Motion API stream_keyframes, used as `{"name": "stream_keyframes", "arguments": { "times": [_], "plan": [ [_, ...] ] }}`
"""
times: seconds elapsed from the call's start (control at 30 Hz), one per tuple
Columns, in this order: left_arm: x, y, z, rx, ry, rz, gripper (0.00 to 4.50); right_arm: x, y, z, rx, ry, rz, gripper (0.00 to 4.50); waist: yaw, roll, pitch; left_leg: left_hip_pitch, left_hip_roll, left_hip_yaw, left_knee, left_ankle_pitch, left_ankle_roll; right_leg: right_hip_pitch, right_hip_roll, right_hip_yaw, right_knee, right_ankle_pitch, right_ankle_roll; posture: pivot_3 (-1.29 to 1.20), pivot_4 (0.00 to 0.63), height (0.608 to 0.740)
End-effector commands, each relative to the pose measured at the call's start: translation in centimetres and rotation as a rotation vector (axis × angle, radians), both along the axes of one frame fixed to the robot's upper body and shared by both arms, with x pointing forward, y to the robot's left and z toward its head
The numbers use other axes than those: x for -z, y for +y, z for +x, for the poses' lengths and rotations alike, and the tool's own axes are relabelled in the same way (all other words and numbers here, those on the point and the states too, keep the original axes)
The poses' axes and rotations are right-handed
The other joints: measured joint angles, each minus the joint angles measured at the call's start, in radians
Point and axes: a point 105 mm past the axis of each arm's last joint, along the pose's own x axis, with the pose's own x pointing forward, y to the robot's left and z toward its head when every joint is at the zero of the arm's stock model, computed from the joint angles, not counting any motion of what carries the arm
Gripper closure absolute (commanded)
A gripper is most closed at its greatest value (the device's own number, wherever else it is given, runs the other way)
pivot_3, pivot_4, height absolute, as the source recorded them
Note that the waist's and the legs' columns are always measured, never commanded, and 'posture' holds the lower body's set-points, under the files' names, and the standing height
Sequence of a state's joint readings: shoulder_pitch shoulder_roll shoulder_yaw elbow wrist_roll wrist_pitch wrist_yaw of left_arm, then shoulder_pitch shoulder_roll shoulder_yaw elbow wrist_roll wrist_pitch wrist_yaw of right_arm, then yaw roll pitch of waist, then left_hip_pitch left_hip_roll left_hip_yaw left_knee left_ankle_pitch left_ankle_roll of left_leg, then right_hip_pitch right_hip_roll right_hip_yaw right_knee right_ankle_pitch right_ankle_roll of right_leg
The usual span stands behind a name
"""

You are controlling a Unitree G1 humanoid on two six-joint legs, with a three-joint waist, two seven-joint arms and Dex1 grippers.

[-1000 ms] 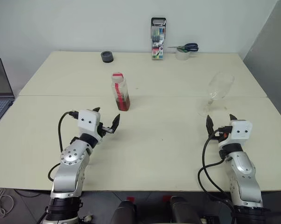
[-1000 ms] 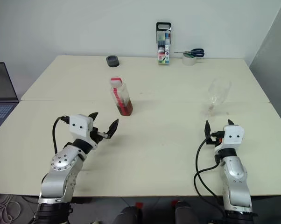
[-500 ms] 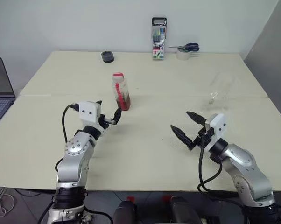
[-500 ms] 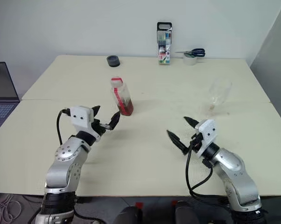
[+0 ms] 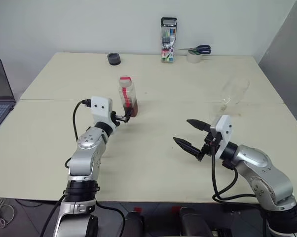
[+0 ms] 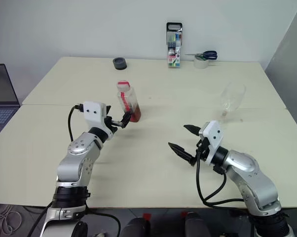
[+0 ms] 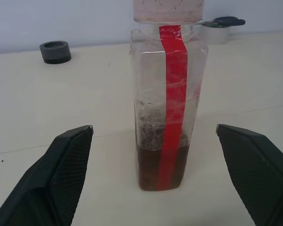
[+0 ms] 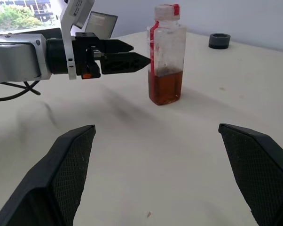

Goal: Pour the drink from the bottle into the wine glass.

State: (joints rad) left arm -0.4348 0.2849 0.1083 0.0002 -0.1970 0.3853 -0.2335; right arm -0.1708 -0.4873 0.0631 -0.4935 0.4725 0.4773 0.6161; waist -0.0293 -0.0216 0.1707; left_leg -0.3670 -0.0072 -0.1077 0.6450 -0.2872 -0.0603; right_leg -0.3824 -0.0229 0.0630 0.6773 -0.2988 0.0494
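Bottle upright, mid-table w/ drink in its bottom third. Left gripper spread wide, just short of it, not touching. Right gripper also spread, aimed left. Wine glass far right, well apart.

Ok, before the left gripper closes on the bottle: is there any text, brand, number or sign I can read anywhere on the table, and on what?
No text reads clearly.
Bottle: red label strip, plain, no lettering visible; cap shows none either.
Marker case: printed card at its base, too small to read.
Tape roll, scissors, black ring: no markings visible.
Wine glass: none.
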Motion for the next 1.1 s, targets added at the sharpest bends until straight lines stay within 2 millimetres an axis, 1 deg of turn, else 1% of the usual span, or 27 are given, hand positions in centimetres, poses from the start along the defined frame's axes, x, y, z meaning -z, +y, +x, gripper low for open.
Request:
{"name": "stream_keyframes", "arguments": {
  "times": [0.03,0.2,0.33,0.57,0.8,1.1],
  "plan": [
    [-1.6,-0.2,0.7,-0.013,-0.049,0.010,0.01,-1.1,0.3,-0.1,-0.021,-0.058,0.005,0.00,0.000,-0.001,0.000,0.000,0.000,0.000,0.000,0.000,0.000,0.000,0.000,0.000,0.000,0.000,0.000,0.00,0.150,0.740],
    [-2.2,-0.4,1.9,-0.025,-0.061,0.015,0.01,-1.4,0.6,0.1,-0.024,-0.080,0.002,0.00,0.000,-0.002,0.001,0.000,0.000,0.000,0.000,0.000,0.000,0.000,0.000,0.000,0.000,0.000,0.000,0.00,0.150,0.740],
    [-2.9,-0.5,2.9,-0.019,-0.073,0.019,0.01,-2.1,0.9,0.1,-0.033,-0.097,0.004,0.00,0.000,-0.003,0.002,-0.001,0.000,0.000,0.000,0.001,-0.002,-0.001,0.000,0.000,0.000,0.000,0.000,0.00,0.150,0.740],
    [-3.5,-1.7,4.5,0.006,-0.069,0.033,0.01,-3.3,1.3,0.4,-0.043,-0.121,0.007,0.00,0.000,-0.004,0.003,-0.003,0.000,0.000,0.000,0.002,-0.003,-0.003,0.000,0.000,0.001,0.000,0.000,0.00,0.150,0.740],
    [-3.9,-2.9,5.5,0.025,-0.056,0.020,0.01,-3.9,1.3,0.6,-0.049,-0.129,0.005,0.00,0.000,-0.004,0.003,-0.008,0.000,-0.001,0.002,0.002,-0.004,-0.007,-0.001,-0.002,0.001,0.000,0.000,0.00,0.150,0.740],
    [-4.6,-3.4,5.9,0.017,-0.078,0.041,0.01,-3.9,1.3,0.6,-0.051,-0.127,-0.002,0.00,0.000,-0.004,0.003,-0.009,-0.001,-0.001,0.002,0.002,-0.004,-0.008,-0.001,-0.002,0.001,0.000,0.000,0.00,0.150,0.740]
  ]
}}
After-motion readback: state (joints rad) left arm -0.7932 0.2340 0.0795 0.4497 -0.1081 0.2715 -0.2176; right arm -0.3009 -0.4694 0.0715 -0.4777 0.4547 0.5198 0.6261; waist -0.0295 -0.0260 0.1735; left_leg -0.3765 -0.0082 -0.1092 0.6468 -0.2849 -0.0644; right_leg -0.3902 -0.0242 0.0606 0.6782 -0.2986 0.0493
